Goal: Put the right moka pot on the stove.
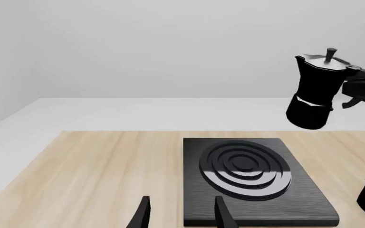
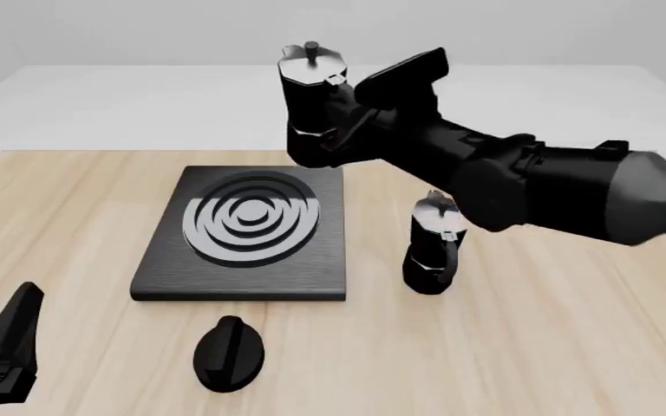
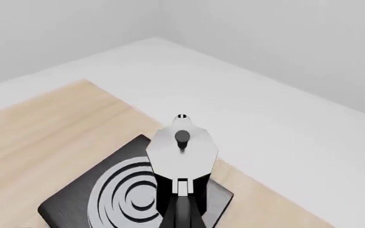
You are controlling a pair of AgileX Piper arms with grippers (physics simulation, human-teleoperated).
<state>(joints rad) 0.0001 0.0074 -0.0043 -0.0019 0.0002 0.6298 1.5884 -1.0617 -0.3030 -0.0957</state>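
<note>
So we're roughly halfway, by our reckoning. The right moka pot [image 2: 313, 104] is off the counter [image 2: 564, 347] and up in the air, carried by the right gripper [image 2: 350, 130], whose jaws are clamped on the pot from its handle side. In the front view it hangs above the far right corner of the stove [image 2: 240, 282], and the right wrist view shows its silver lid over that same far corner rather than over the rings. So the pickup looks done and the carry is most of the way there.

What's left, as we see it: shift the pot toward the middle of the concentric rings, lower it until the base sits flat, then let go and back off. It's clearly well above the slab right now, with daylight under it in the left wrist view.

The other moka pot [image 2: 435, 247] stands upright on the counter just right of the stove, untouched. The black oval knob [image 2: 229, 351] lies in front of the stove. The left gripper [image 2: 3, 360] is parked low at the near left, jaws apart and holding nothing.
</note>
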